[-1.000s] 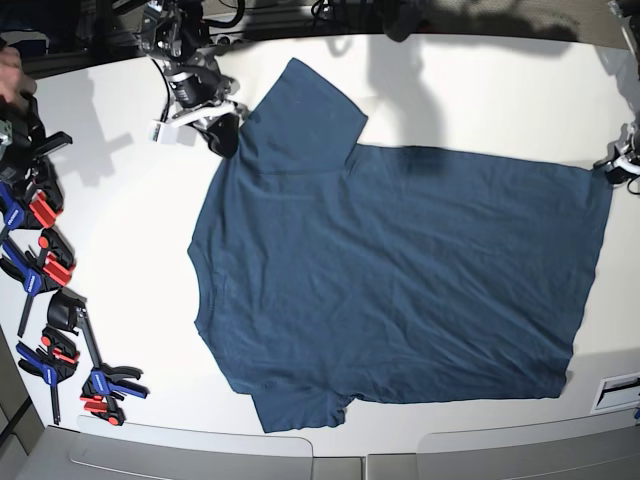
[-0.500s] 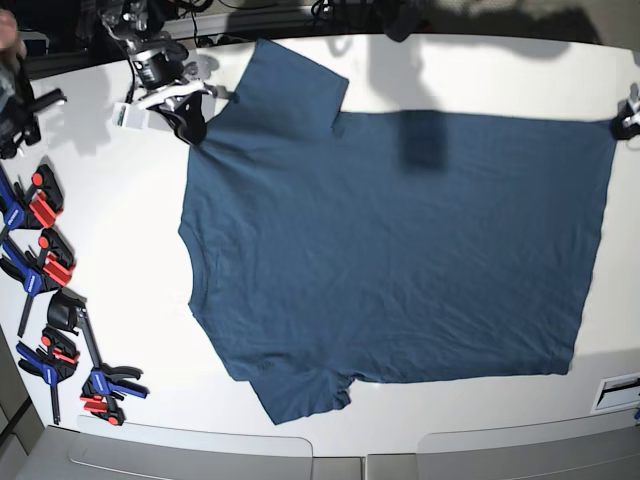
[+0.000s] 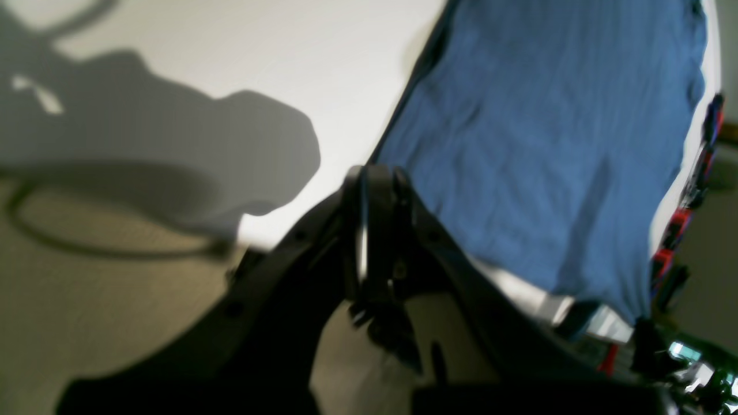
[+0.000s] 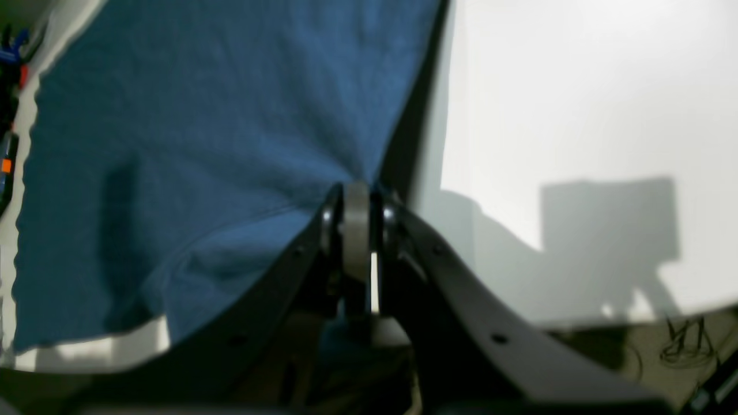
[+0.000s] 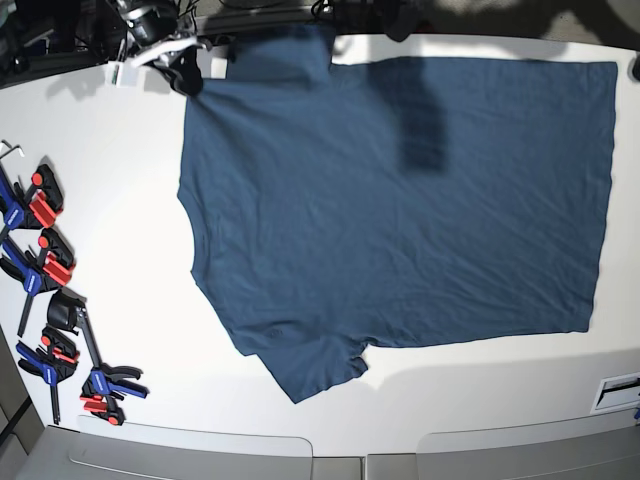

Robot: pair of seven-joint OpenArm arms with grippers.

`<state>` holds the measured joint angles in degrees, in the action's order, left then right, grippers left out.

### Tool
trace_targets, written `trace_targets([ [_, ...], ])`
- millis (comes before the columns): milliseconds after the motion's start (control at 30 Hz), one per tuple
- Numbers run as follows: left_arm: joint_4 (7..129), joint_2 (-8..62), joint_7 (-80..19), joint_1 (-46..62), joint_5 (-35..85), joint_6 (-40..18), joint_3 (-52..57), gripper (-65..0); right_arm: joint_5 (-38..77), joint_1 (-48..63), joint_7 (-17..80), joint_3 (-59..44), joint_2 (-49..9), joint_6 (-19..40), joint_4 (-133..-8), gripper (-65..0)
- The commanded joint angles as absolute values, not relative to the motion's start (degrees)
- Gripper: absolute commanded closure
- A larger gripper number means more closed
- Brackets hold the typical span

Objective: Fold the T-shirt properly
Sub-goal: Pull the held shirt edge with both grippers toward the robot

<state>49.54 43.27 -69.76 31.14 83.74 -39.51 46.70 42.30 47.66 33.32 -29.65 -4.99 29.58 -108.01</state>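
Observation:
The dark navy T-shirt lies spread flat on the white table, neck to the left and hem to the right, its far edge at the table's back edge. My right gripper is at the back left, shut on the shirt's far shoulder. The right wrist view shows its jaws pinching the cloth. My left gripper is barely in view at the back right, at the hem's far corner. In the left wrist view it is shut at the edge of the shirt.
Several blue-and-red clamps lie along the table's left edge. A white label sits at the front right corner. Cables and dark gear line the back edge. Floor shows beyond the table edge under the left gripper.
Both grippers have moved toward the back edge, dragging the shirt with them. The shirt is now pulled flatter and its far sleeve reaches the back edge.

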Motion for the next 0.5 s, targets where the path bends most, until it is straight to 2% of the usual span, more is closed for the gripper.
trace_targets([
  [0,50.9,44.5,-69.7,32.5,85.0,-40.0,48.2,0.0,44.5,49.5,32.2,-30.1,-5.7,30.1,-109.5,0.0],
  [267,57.3,43.3,-68.9,36.1,85.0,-40.0,49.5,0.0,47.6,53.3,33.0,-30.0,-5.7,31.7,-111.6,0.0],
  [367,57.5,42.5,-61.8,35.7,83.7,-40.0,49.5,0.0,47.7,53.0,32.3,-30.0,-5.7,31.7,-111.6,0.0],
  [467,57.5,40.8,-54.5,34.9,75.0,-40.0,49.5,-1.8,48.3,52.8,32.4,-30.0,-5.7,31.7,-111.6,0.0],
])
